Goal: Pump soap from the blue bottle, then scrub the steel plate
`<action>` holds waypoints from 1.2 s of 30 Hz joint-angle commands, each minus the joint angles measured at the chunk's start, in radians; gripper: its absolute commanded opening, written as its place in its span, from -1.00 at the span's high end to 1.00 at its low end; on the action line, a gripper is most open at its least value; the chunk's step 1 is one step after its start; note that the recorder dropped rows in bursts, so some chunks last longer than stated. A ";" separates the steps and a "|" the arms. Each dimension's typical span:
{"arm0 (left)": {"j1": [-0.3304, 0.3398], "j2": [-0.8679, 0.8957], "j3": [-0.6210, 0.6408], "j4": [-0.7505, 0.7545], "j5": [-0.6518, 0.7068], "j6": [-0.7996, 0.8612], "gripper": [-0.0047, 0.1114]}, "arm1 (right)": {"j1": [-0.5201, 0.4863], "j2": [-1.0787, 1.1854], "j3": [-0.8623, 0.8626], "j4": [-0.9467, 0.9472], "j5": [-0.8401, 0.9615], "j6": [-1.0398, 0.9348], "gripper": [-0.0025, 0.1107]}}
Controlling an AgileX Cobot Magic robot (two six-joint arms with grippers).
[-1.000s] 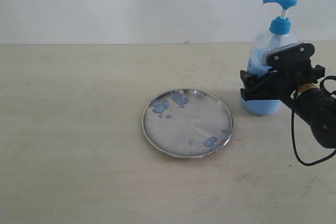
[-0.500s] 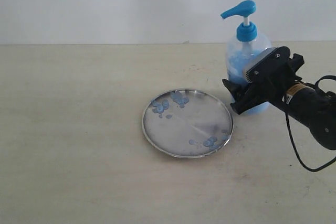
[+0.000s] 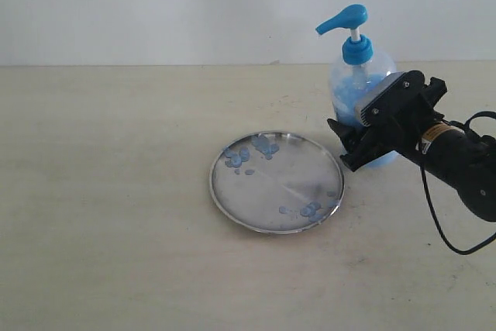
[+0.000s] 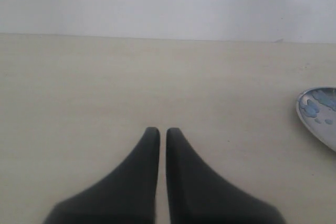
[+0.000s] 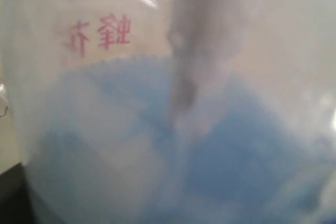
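Note:
The blue bottle (image 3: 358, 83) stands just right of the steel plate (image 3: 273, 185), leaning a little with its bright blue pump head (image 3: 342, 19) pointing left toward the plate. My right gripper (image 3: 353, 145) is shut around the bottle's lower body. In the right wrist view the bottle (image 5: 157, 129) fills the picture and hides the fingers. Blue marks show at the plate's far side, with more marks (image 3: 310, 209) near its right rim. My left gripper (image 4: 158, 129) is shut and empty over bare table, with the plate's edge (image 4: 320, 121) off to one side.
The beige table (image 3: 108, 191) runs back to a white wall (image 3: 155, 5). A black cable (image 3: 434, 215) hangs from the right arm near the table's right edge. The left arm is out of the exterior view.
The right gripper has carried the bottle left to the plate's right rim and tipped it slightly; the pump spout now leans over toward the plate. The plate has stayed put.

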 commanded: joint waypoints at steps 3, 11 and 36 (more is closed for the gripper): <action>-0.008 -0.003 0.000 -0.285 -0.151 -0.083 0.84 | -0.001 0.005 0.008 0.004 0.098 -0.020 0.96; -0.008 -0.003 0.000 -0.446 -0.228 -0.083 0.84 | -0.001 0.005 0.008 0.004 0.131 -0.020 0.96; -0.488 1.507 -0.848 0.403 -0.936 -0.227 0.84 | -0.001 0.005 0.008 -0.020 0.198 -0.020 0.96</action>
